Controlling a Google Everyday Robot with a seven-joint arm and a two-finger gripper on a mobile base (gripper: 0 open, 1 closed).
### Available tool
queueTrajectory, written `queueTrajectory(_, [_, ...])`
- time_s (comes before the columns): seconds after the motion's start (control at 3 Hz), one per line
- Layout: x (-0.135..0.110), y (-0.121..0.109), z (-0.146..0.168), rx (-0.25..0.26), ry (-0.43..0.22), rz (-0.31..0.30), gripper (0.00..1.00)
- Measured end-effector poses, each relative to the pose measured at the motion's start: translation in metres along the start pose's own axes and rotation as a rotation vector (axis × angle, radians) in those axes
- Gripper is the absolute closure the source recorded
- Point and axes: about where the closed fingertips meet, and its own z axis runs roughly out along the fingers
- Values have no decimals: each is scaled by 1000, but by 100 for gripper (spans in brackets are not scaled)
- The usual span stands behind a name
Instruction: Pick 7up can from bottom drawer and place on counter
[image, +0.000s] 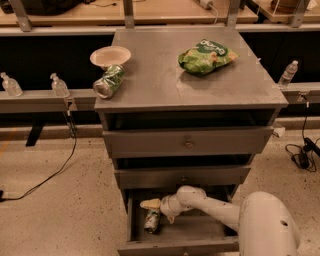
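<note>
The 7up can (151, 220), whitish with green patches, lies in the left part of the open bottom drawer (195, 234) of the grey cabinet. My gripper (150, 204) reaches into that drawer from the lower right and sits just above the can's far end, close to it or touching it. The white arm (215, 207) crosses the drawer behind it. The counter (165, 80) is the cabinet's flat grey top, above the two upper drawers, which stand slightly ajar.
On the counter are a dented green can (109, 81), a paper bowl (110, 56) and a green chip bag (206, 55). Pump bottles (59, 86) stand on the left ledge, a water bottle on the right. Cables (45, 180) lie on the floor.
</note>
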Motion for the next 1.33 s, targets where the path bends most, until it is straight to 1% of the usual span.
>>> queueTrajectory(0.33, [3,6,17,-70,3,-4,0])
queueTrajectory(0.67, [4,12,31,-137,-1,4,3])
queueTrajectory(1.0, [3,15,44,-197,-9,-1,7])
queueTrajectory(1.33, [2,15,49,-222,-14,-7,28])
